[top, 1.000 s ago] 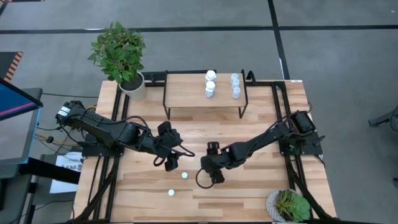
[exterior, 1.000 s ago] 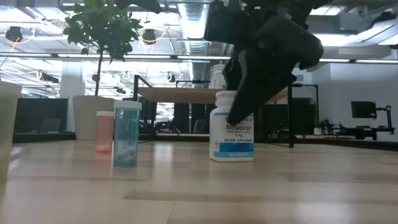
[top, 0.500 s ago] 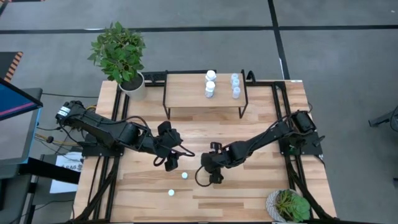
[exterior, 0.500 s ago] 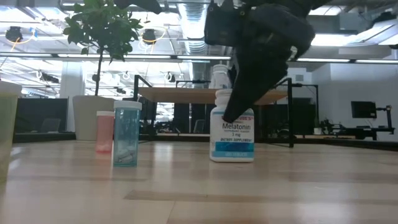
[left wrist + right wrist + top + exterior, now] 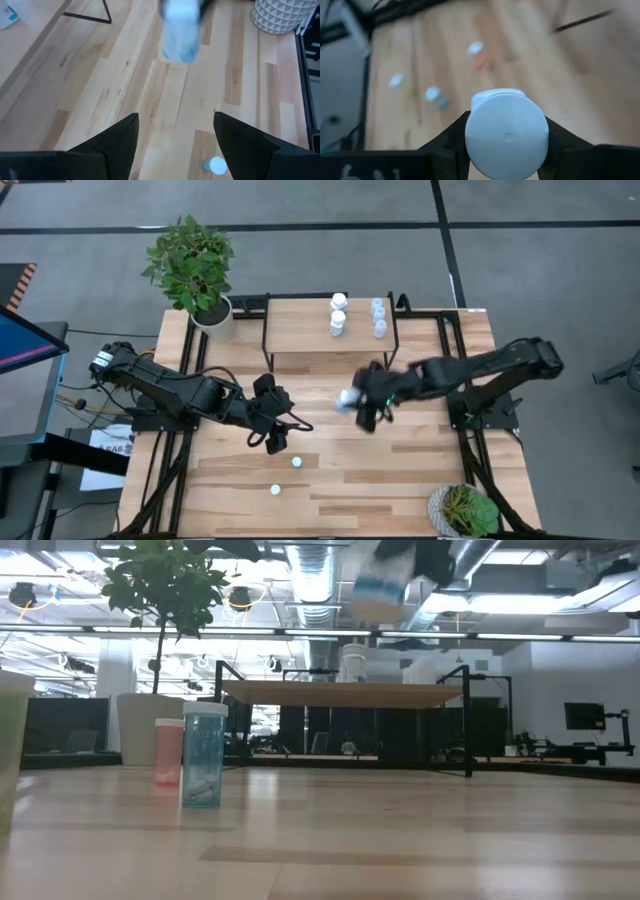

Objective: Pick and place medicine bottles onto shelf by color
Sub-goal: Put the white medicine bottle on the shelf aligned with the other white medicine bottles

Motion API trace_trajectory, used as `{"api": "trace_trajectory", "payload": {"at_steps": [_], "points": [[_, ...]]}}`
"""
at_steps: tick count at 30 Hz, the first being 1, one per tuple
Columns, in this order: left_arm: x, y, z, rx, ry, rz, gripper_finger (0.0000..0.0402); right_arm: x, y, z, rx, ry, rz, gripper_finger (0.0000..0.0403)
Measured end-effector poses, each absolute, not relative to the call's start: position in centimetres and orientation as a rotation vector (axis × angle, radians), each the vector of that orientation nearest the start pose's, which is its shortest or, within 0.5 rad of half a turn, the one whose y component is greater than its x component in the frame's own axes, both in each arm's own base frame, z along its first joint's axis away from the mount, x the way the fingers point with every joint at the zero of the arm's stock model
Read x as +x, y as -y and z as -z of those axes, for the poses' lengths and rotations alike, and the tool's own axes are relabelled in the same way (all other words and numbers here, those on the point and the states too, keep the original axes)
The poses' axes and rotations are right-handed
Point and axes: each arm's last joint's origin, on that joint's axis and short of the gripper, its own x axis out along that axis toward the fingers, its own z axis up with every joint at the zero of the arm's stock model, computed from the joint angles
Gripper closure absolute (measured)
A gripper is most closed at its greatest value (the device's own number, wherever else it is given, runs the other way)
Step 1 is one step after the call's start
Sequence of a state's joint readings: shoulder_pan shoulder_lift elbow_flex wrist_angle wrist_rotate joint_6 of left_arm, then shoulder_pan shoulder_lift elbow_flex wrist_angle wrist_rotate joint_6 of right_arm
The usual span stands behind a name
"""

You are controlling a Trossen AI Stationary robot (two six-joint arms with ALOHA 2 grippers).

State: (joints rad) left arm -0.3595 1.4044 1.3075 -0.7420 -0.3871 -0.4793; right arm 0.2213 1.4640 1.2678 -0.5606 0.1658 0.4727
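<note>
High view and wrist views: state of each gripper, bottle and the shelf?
Right gripper: shut on the white bottle, above the table.
White bottle with blue label: held, lifted off the table.
Left gripper: open, empty, raised over the table.
Light wood shelf with black legs: five bottles standing on its right part.
Pale blue translucent bottle: upright on the table.
Pink bottle: upright beside it.

A chunky white bottle (image 5: 347,398) sits clamped in the right tool (image 5: 362,404), lifted clear of the desk (image 5: 420,480), just short of the shelf (image 5: 300,330). On the shelf stand two white bottles (image 5: 338,315) and pale blue ones (image 5: 378,318). More bottles (image 5: 286,475) lie near the left tool (image 5: 278,440).
</note>
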Motion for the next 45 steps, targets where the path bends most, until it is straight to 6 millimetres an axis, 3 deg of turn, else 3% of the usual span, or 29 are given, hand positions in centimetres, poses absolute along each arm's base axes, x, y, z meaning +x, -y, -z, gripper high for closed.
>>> {"api": "trace_trajectory", "payload": {"at_steps": [3, 7, 15, 21, 31, 40, 45], "points": [[27.5, 9.1, -33.0, -0.14, -0.741, -0.231, 0.0156, 28.9, -4.1, -33.4, 0.3, -0.651, 0.24, 0.0241], [27.5, 9.0, -33.0, -0.132, -0.729, -0.251, 0.0156, 27.6, -0.5, -34.9, 0.291, -0.586, 0.388, 0.0241], [27.5, 9.0, -33.1, -0.112, -0.721, -0.248, 0.0156, 27.4, 5.8, -34.2, 0.227, -0.65, 0.464, 0.0241], [27.8, 9.0, -33.3, -0.119, -0.681, -0.263, 0.0156, 27.0, 9.2, -33.3, 0.163, -0.725, 0.462, 0.0241], [28.0, 8.7, -33.5, -0.123, -0.655, -0.296, 0.0156, 29.3, 11.7, -30.5, 0.089, -0.8, 0.4, 0.0241], [28.0, 8.6, -33.5, -0.127, -0.642, -0.311, 0.0156, 31.6, 12.8, -33.0, -0.014, -0.806, 0.364, 0.0241], [28.0, 8.6, -33.5, -0.127, -0.643, -0.311, 0.0156, 33.2, 13.5, -32.9, -0.015, -0.91, 0.318, 0.0241]]}}
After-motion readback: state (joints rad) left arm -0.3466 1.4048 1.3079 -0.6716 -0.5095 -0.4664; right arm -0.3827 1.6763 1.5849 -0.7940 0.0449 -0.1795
